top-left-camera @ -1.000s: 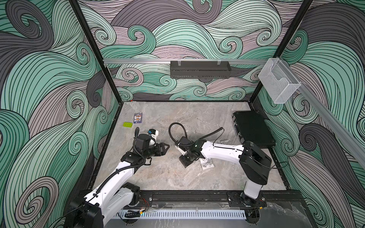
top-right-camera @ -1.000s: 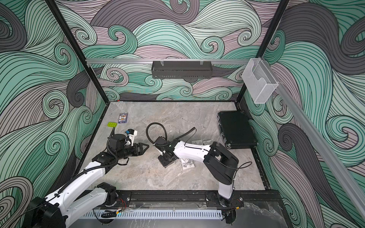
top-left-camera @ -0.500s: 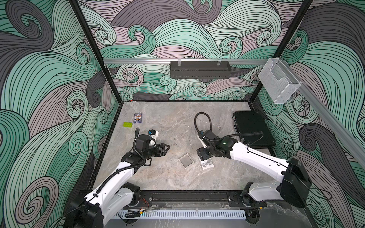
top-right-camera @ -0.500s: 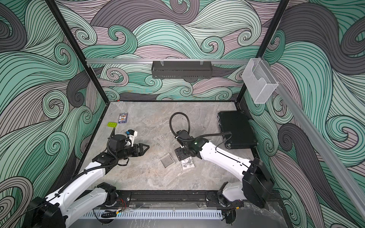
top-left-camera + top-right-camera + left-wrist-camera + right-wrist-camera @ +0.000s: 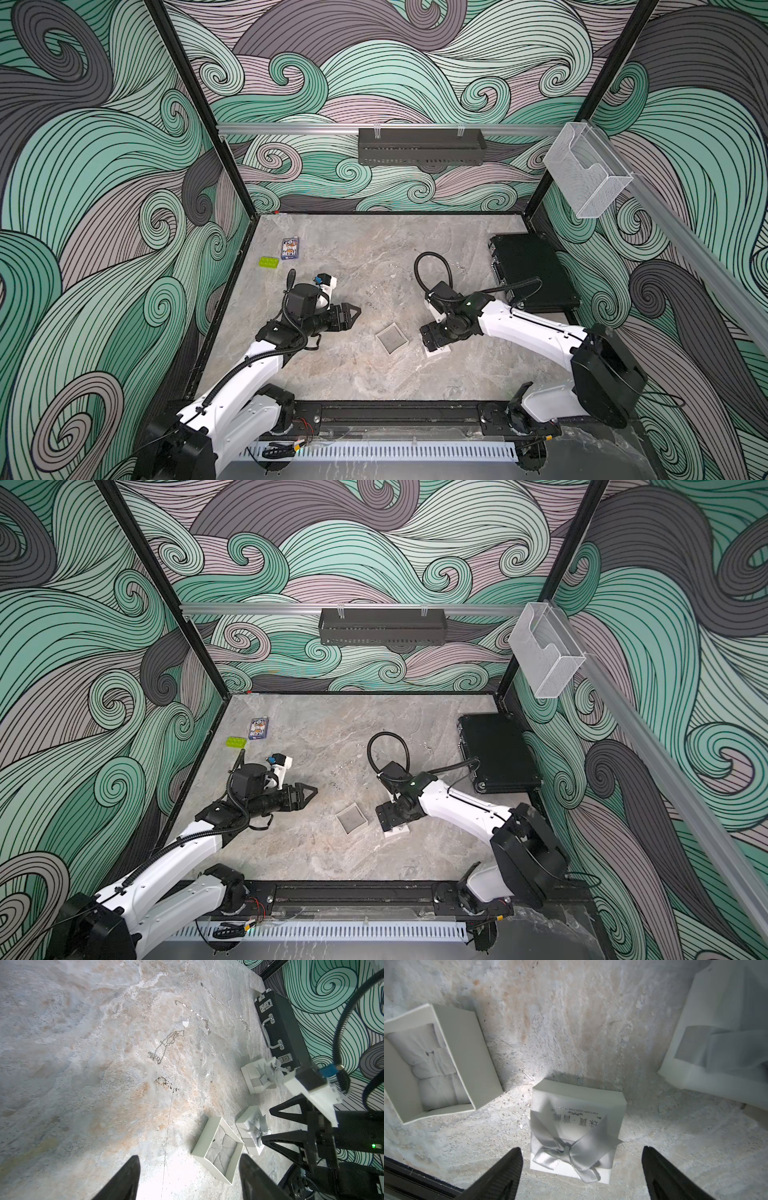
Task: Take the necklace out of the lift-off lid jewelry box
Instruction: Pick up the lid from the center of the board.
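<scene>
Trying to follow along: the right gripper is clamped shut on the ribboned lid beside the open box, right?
No: the right gripper stands wide open, its jaws clear of the ribboned lid beside the open box. The right wrist view shows this.

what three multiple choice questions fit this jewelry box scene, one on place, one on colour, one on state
1. Where does the lid lie relative to the open box?
A) on top of it
B) on the table beside it, apart from it
C) inside it

2. What colour is the bow on the lid?
A) red
B) silver-grey
C) green

3. How is the right claw?
A) shut on the lid
B) shut on the bow
C) open, holding nothing

Answers:
1 B, bare table shows between the lid and the open box.
2 B, the ribbon reads silver-grey in the right wrist view.
3 C, its fingers stand wide on either side of the lid without touching it.
</scene>
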`<action>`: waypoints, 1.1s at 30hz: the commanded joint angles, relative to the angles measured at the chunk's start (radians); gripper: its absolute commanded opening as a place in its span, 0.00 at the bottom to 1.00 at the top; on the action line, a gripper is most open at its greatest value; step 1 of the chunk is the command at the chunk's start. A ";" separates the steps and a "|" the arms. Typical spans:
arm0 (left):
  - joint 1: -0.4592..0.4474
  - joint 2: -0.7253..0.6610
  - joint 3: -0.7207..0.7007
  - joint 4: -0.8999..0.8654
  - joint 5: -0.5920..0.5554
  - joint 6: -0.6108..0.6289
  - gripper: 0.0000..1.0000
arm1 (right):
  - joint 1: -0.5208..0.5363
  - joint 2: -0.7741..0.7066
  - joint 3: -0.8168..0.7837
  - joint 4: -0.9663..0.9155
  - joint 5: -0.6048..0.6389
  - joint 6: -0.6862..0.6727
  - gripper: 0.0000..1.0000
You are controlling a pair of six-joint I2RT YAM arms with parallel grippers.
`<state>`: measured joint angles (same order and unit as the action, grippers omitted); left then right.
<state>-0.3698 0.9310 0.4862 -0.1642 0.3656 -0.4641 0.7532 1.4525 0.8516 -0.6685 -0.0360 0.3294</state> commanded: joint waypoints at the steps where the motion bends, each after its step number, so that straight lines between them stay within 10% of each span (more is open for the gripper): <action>1: -0.007 -0.011 -0.003 0.005 0.004 -0.001 0.76 | 0.005 0.007 -0.015 0.032 -0.037 0.017 0.95; 33: -0.075 -0.025 -0.081 0.006 -0.010 -0.009 0.76 | 0.087 -0.005 0.019 0.038 0.004 -0.015 0.77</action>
<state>-0.4271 0.9123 0.4122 -0.1642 0.3630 -0.4648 0.8425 1.4818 0.8349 -0.6231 0.0166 0.3515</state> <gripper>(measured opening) 0.766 0.772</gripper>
